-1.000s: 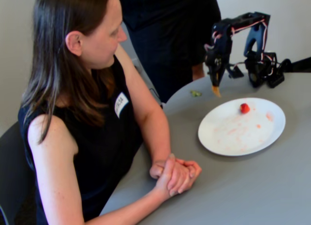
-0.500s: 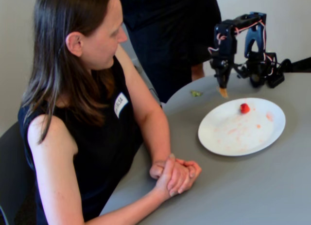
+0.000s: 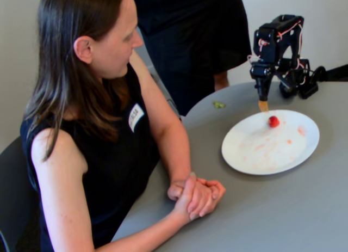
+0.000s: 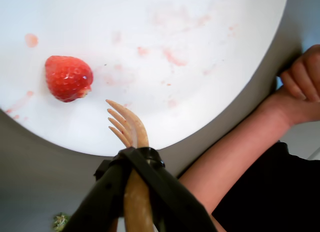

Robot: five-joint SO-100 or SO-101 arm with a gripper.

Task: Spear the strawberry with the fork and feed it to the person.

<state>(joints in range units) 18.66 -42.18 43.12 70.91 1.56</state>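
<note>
Fork pinched in jaws, tines over plate rim lower centre of wrist view; strawberry upper left, apart. Person seated left of fixed view.

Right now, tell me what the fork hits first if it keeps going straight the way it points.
Probably the bare plate. In the wrist view the fork points just beside the strawberry, not at it, though depth is unclear.

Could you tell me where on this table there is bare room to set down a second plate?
The widest bare stretch of the round grey table lies in front of the white plate, right of the seated woman's clasped hands. Behind the plate it is crowded: the black robot arm, its orange-tan fork and a small green scrap.
</note>
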